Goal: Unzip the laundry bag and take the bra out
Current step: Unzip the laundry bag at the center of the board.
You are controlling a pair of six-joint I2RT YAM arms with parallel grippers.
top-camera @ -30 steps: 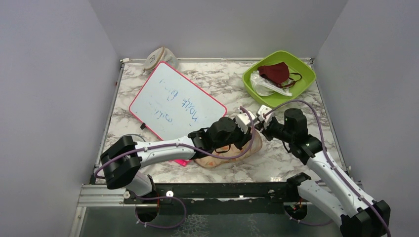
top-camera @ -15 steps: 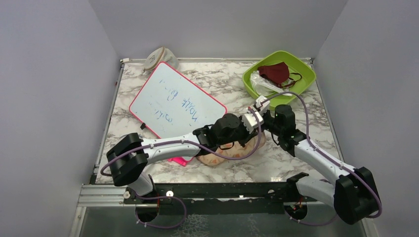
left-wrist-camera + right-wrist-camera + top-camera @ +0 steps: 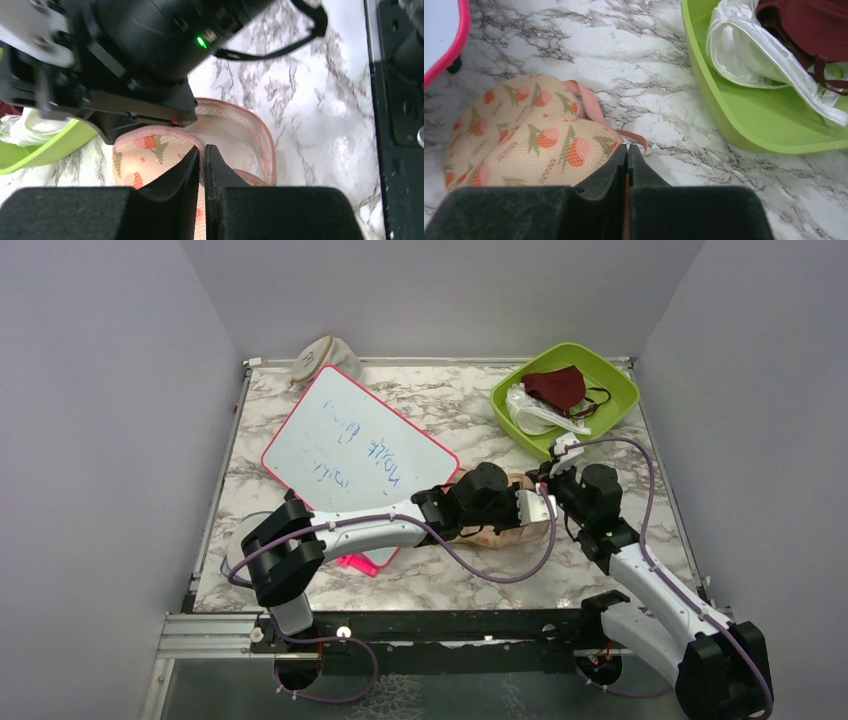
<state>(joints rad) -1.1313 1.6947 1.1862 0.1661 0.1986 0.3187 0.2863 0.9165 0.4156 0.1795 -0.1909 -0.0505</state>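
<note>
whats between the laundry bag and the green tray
Nothing lies there: only bare marble table separates the laundry bag from the green tray. The right wrist view shows it best.

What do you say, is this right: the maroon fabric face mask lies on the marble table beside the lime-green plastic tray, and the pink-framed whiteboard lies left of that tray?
Not quite. The maroon fabric face mask lies inside the lime-green plastic tray, not on the marble table beside it, as the top external view shows. The pink-framed whiteboard does lie left of that tray.
</note>
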